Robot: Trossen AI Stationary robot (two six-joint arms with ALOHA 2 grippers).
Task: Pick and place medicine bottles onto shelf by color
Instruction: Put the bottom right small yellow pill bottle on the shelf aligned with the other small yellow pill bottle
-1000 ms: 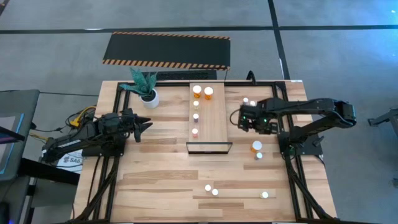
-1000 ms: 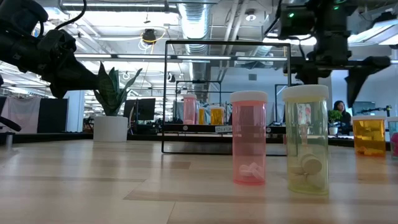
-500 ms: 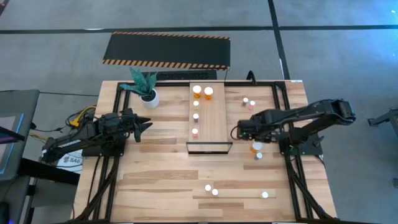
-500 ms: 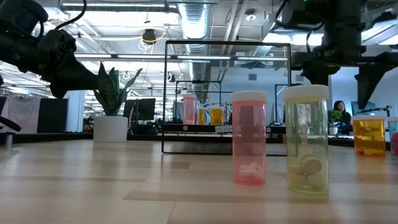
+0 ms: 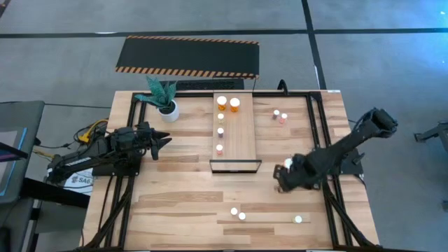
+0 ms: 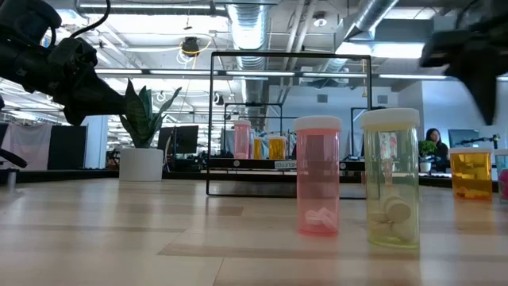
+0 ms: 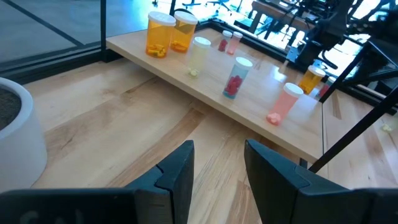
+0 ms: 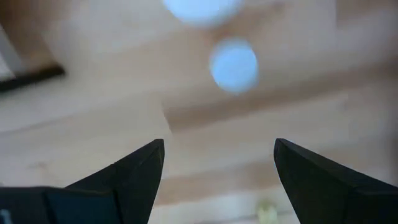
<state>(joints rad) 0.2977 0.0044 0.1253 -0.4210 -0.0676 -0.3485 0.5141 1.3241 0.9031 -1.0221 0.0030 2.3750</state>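
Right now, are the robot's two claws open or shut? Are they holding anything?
Left gripper: partly open, holding nothing, beside the plant pot.
Right gripper: open, holding nothing, above the table.

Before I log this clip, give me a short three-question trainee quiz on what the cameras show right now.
1. True or false: the right gripper is closed on a bottle.
2. How many white-capped bottles stand on the pale wood shelf? A) two B) five C) eight
3. Fill in: the white pot with the green plant stands on the shelf's ____ side, seen from above.

Key: 1. False; it hangs open above the plank tabletop, holding nothing. 2. B; two orange bottles and three smaller ones. 3. Left, near the waiting left gripper.
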